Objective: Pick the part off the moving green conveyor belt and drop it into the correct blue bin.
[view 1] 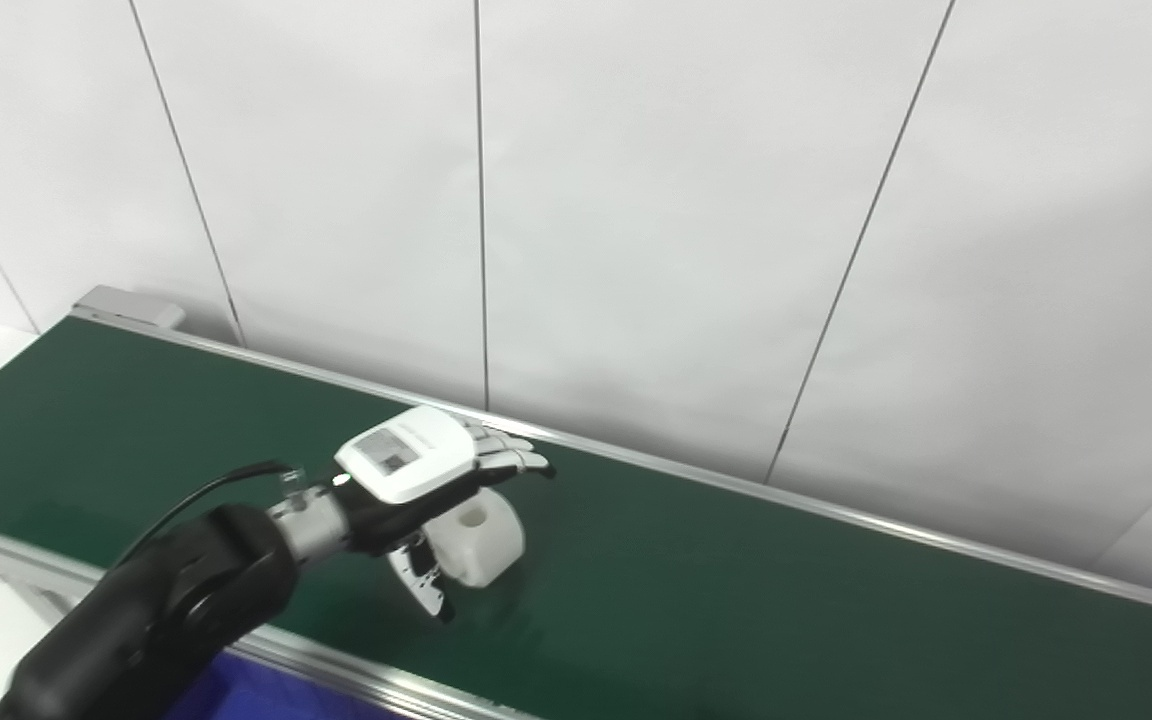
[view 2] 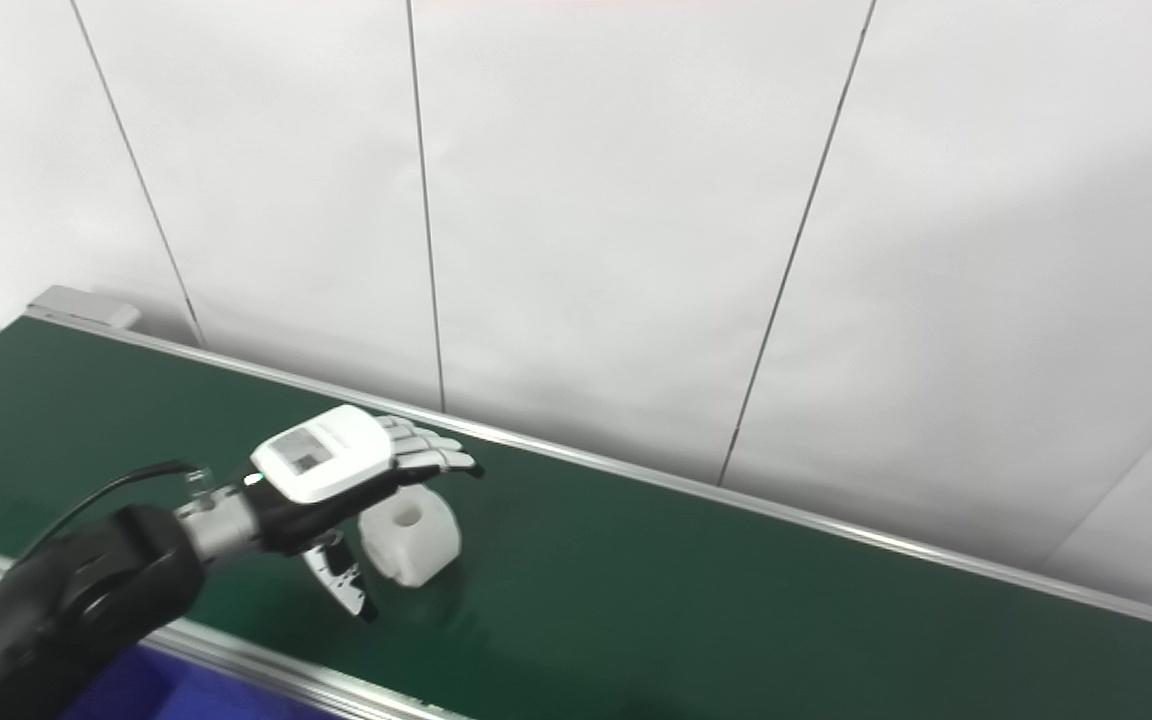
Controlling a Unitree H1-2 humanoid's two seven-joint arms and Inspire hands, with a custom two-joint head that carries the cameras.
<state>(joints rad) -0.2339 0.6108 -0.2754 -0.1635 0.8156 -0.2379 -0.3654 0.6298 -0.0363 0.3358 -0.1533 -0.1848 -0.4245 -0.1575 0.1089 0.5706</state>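
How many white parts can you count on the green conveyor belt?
1. The white part sits mid-belt, under the left robot hand; anything beyond the frame is unseen.

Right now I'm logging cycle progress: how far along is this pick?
Done: the left hand has reached the white part on the green conveyor belt, fingers arched over it, thumb beside it. In hand: closing the grasp; the part still sits on the belt, not lifted. Left: lift it and drop it into a blue bin, only a corner of which shows.
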